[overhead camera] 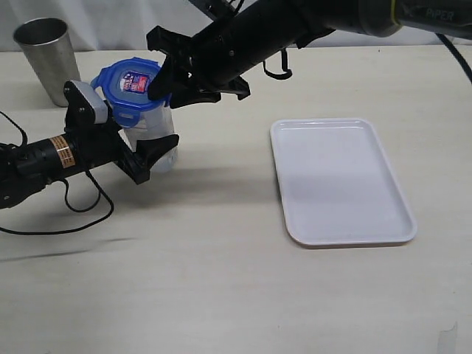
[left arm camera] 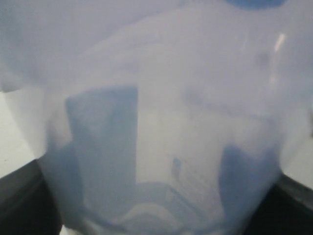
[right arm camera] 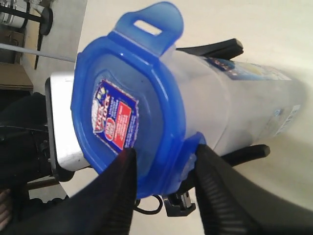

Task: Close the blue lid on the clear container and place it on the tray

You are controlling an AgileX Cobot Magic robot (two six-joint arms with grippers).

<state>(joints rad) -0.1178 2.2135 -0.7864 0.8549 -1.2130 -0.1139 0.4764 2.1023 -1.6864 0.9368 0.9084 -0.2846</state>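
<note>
The clear container (overhead camera: 151,133) is held tilted above the table, with my left gripper (overhead camera: 145,145) shut on its body. In the left wrist view the container (left arm camera: 161,122) fills the frame, and the dark fingers (left arm camera: 19,196) show at its sides. The blue lid (overhead camera: 131,81) with its red-and-white sticker sits on the container's mouth. My right gripper (overhead camera: 171,82) reaches in from the right and is shut on the lid's edge. In the right wrist view one finger presses the lid (right arm camera: 122,107) top and the other a side flap, with the gripper (right arm camera: 164,154) pinching across them. The white tray (overhead camera: 339,177) lies flat to the right.
A grey metal cup (overhead camera: 46,59) stands at the back left, behind the left arm. The left arm's cable (overhead camera: 88,210) loops on the table in front of it. Bare table lies between the container and the tray.
</note>
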